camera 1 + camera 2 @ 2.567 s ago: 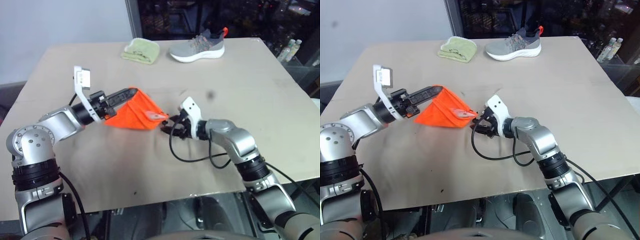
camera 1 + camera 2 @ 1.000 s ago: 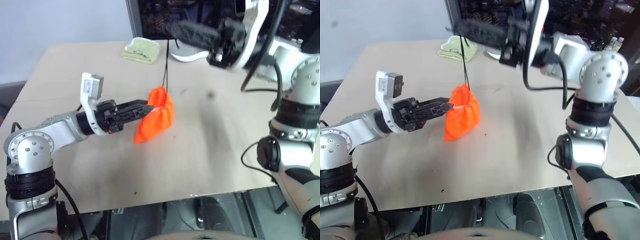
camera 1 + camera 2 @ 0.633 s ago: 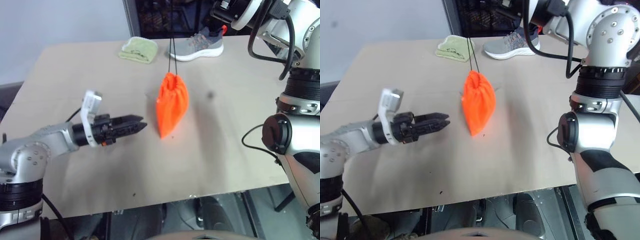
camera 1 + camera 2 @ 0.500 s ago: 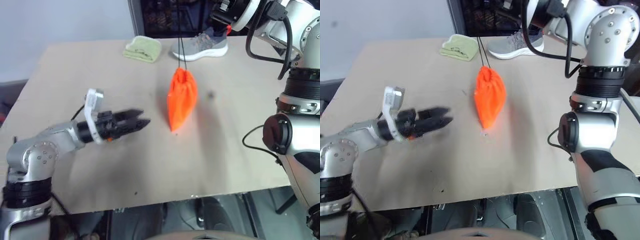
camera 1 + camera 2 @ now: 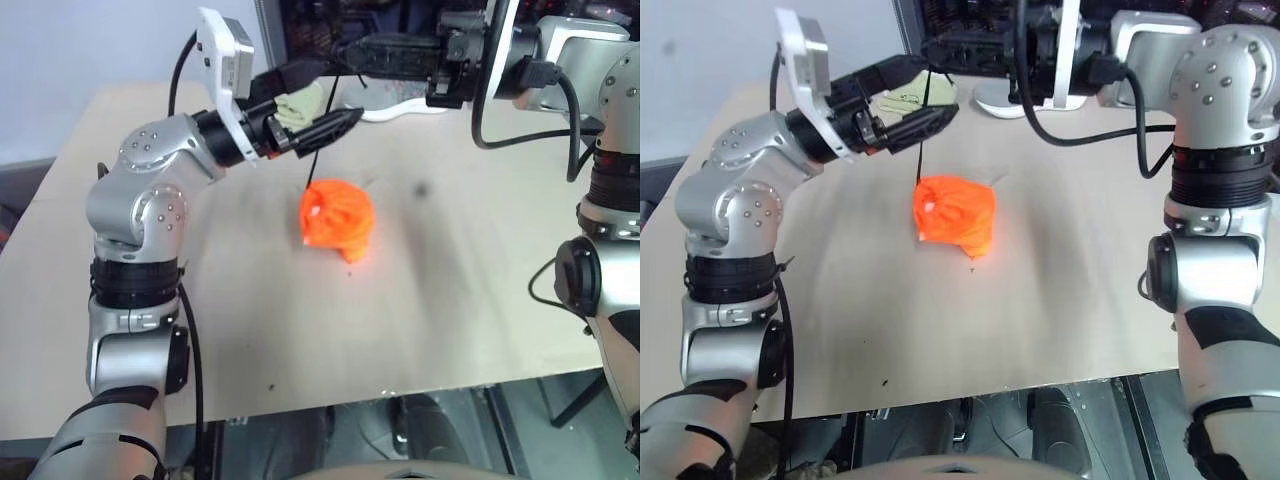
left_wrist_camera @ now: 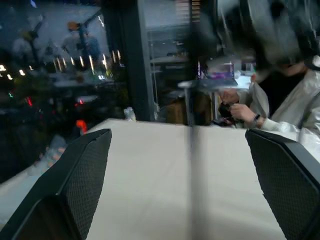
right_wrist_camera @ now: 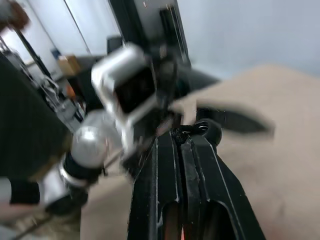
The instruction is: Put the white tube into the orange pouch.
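So the orange pouch is sitting bunched up on the worktop, roughly in the middle, with its thin dark drawstring running up from its top toward the two grippers. The right gripper is reaching in level from the right, above the far side of the worktop, with its fingers pressed together; the wrist view is showing the string pinched right at the tips. The left gripper is hanging up there just below and beside it, jaws standing wide apart with the string passing between them. The white tube isn't something I can pick out, so can't say where it's lying. A green cloth and a shoe are peeking out behind the grippers at the far edge.
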`<state>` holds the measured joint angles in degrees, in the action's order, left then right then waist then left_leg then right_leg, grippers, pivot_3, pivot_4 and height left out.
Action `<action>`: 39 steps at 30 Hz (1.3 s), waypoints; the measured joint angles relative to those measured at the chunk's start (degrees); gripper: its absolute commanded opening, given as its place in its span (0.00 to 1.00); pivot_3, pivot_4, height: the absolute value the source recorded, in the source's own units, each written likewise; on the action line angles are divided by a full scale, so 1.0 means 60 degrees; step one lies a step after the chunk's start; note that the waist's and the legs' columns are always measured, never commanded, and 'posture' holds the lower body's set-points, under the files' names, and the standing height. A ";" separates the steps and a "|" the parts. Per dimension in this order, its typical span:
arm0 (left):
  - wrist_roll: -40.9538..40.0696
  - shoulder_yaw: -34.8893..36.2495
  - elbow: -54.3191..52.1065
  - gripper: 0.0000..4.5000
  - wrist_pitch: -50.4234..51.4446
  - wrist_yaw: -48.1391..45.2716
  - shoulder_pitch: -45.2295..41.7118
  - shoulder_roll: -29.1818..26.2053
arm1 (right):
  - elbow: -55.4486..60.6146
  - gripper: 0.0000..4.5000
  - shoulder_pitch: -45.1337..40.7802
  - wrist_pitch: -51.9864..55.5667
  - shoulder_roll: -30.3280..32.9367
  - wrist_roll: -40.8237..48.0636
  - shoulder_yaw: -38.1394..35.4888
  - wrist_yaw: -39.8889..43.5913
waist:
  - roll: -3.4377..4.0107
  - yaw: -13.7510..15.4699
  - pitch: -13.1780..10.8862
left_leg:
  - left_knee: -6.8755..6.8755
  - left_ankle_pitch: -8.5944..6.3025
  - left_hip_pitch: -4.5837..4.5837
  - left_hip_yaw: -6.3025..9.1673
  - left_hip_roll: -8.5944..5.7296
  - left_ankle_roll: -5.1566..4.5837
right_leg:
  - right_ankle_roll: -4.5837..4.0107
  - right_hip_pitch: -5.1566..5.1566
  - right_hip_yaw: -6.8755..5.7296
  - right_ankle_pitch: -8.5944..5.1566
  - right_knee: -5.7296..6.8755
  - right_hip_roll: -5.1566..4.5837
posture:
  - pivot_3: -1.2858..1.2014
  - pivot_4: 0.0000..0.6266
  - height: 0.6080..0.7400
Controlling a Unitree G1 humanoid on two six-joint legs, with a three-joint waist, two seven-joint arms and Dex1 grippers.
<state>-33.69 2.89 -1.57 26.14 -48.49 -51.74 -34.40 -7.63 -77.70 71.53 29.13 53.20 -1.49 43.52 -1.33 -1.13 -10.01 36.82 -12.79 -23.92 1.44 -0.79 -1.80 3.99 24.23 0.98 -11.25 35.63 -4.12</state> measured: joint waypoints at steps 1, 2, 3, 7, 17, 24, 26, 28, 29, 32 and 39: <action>0.0354 -0.0139 0.0110 0.99 -0.0457 -0.0168 -0.0080 -0.0027 | 0.0075 0.00 -0.0001 0.0157 0.0076 -0.0014 0.0079 0.0017 | 0.0000 0.0016 0.0001 | 0.0000 0.0000 0.0000 0.0000 0.0000 0.0000 | 0.0000 -0.0002 0.0000 0.0000 -0.0001 -0.0001 | 0.52 0.24 1.00; 0.0610 -0.0253 0.0190 0.99 -0.0826 -0.0324 -0.0143 -0.0020 | 0.0108 0.00 -0.0001 0.0312 0.0125 -0.0035 0.0140 0.0025 | 0.0000 0.0027 0.0000 | 0.0000 0.0000 -0.0001 -0.0001 -0.0003 0.0000 | 0.0000 -0.0002 0.0001 0.0000 -0.0003 -0.0004 | 0.52 0.24 1.00; 0.0958 -0.0377 0.0234 0.99 -0.1369 -0.0529 -0.0174 -0.0018 | 0.0125 0.00 0.0002 0.0553 0.0180 -0.0071 0.0219 0.0026 | 0.0000 0.0034 0.0000 | 0.0002 0.0000 -0.0004 0.0000 -0.0003 -0.0001 | 0.0000 -0.0001 0.0002 0.0000 -0.0003 -0.0006 | 0.52 0.24 1.00; 0.1673 -0.0597 0.0274 0.99 -0.2435 -0.0930 -0.0148 -0.0021 | 0.0124 0.00 0.0129 0.0948 0.0272 -0.0193 0.0257 -0.0041 | 0.0000 0.0050 0.0000 | 0.0004 -0.0001 -0.0005 0.0003 -0.0002 -0.0001 | 0.0000 -0.0001 0.0004 0.0000 -0.0005 -0.0007 | 0.52 0.24 1.00; 0.2441 -0.0885 0.0266 0.40 -0.3255 -0.1359 0.0104 0.0064 | 0.0069 0.00 0.0417 0.1223 0.0325 -0.0522 0.0241 -0.0221 | 0.0000 0.0046 0.0000 | 0.0021 -0.0001 -0.0005 0.0012 0.0000 -0.0002 | 0.0001 0.0000 0.0003 0.0000 0.0015 -0.0005 | 0.52 0.24 1.00; 0.2616 -0.0961 -0.0024 0.06 -0.3151 -0.1485 0.0265 -0.0010 | 0.0089 0.00 0.0467 0.1390 0.0193 -0.0526 0.0071 -0.0285 | 0.0000 0.0050 0.0000 | 0.0029 -0.0001 -0.0005 0.0037 0.0000 -0.0003 | 0.0001 -0.0001 0.0003 0.0000 0.0021 -0.0005 | 0.52 0.24 1.00; 0.2654 -0.0960 -0.0079 0.06 -0.3123 -0.1484 0.0356 -0.0062 | 0.0128 0.00 0.0553 0.1443 0.0071 -0.0484 -0.0062 -0.0397 | 0.0000 0.0044 0.0000 | 0.0033 -0.0001 -0.0005 0.0042 0.0000 -0.0003 | 0.0001 -0.0002 0.0003 0.0000 0.0024 -0.0004 | 0.52 0.24 1.00; 0.2711 -0.0966 -0.0154 0.06 -0.3123 -0.1493 0.0489 -0.0092 | 0.0129 0.00 0.0639 0.1570 -0.0054 -0.0432 -0.0208 -0.0520 | 0.0000 0.0043 0.0000 | 0.0036 -0.0001 -0.0005 0.0045 0.0000 -0.0003 | 0.0001 -0.0001 0.0003 0.0000 0.0029 -0.0004 | 0.52 0.24 1.00; 0.2738 -0.0961 -0.0199 0.06 -0.3126 -0.1483 0.0544 -0.0134 | 0.0116 0.00 0.0648 0.1620 -0.0140 -0.0393 -0.0313 -0.0622 | 0.0000 0.0042 0.0000 | 0.0036 -0.0001 -0.0005 0.0045 0.0000 -0.0003 | 0.0001 -0.0001 0.0003 0.0000 0.0030 -0.0004 | 0.52 0.24 1.00; 0.2780 -0.0875 -0.0455 0.06 -0.3209 -0.1322 0.0848 -0.0248 | -0.0092 0.00 0.0724 0.1896 -0.0801 -0.0093 -0.1188 -0.1261 | 0.0000 0.0036 0.0000 | 0.0037 -0.0001 -0.0004 0.0049 0.0002 -0.0003 | 0.0000 -0.0002 0.0003 0.0001 0.0033 -0.0003 | 0.52 0.24 1.00; 0.2579 -0.0500 -0.0839 0.06 -0.3167 -0.0764 0.1708 -0.0325 | -0.0423 0.00 0.0965 0.2235 -0.1651 0.0551 -0.2094 -0.2557 | 0.0000 0.0066 0.0000 | 0.0041 -0.0001 -0.0005 0.0057 -0.0002 -0.0003 | 0.0000 -0.0006 -0.0004 0.0001 0.0033 -0.0005 | 0.52 0.24 1.00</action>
<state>-18.22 -0.11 -6.61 7.13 -53.07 -41.50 -36.35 -10.17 -71.91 84.94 19.22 56.50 -14.06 28.18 -1.33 -0.73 -10.00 37.06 -12.79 -23.95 1.78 -0.81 -1.81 4.00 24.19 0.96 -11.25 35.83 -4.15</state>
